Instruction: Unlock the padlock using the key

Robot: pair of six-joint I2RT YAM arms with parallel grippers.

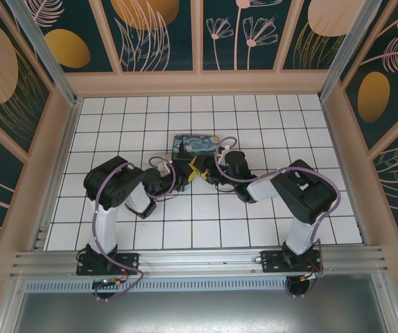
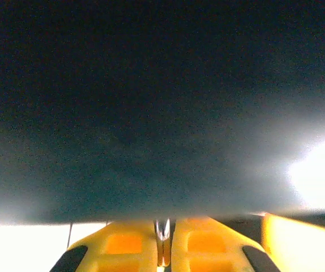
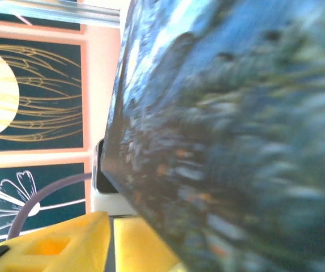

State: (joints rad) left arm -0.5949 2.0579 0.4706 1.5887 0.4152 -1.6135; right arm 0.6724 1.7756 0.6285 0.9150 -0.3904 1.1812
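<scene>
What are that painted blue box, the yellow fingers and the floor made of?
The box looks like tin, glossy, printed with a swirling night-sky painting, though lacquered card is possible. The yellow fingers look like matte moulded plastic, with hollow recesses. The floor looks like white tiles or a tile-pattern sheet, with dark grid lines.

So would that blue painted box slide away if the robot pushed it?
Probably it would slide, not tip: the blue painted box lies low and flat on smooth white tiles. Its straight edges suggest a stiff shell that likely won't bend. The painted surface looks shiny up close, so a grip might slip on it.
</scene>
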